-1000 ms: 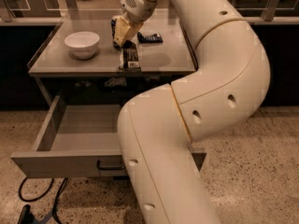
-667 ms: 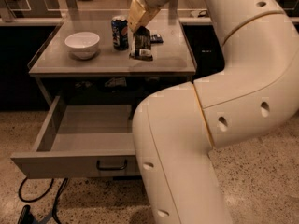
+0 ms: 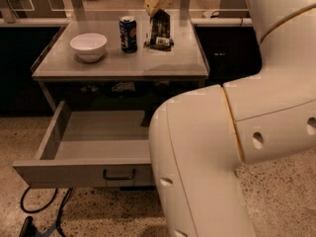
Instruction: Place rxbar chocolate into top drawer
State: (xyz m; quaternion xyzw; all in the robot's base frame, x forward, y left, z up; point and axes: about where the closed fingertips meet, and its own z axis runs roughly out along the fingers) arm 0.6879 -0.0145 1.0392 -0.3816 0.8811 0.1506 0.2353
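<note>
The gripper (image 3: 159, 0) has risen toward the far edge, above the dark rxbar chocolate (image 3: 160, 33), right of the soda can (image 3: 128, 33); its grip cannot be told. The top drawer (image 3: 74, 174) stands open, near.

The gripper (image 3: 160, 10), matt tan, hangs above the table top (image 3: 118, 63) of smooth grey. The rxbar chocolate (image 3: 160, 33) has a dark glossy wrapper. The top drawer (image 3: 74, 173) looks matt grey — its handle (image 3: 119, 175) is dark metal. The bowl (image 3: 88, 45) is glossy white.
</note>
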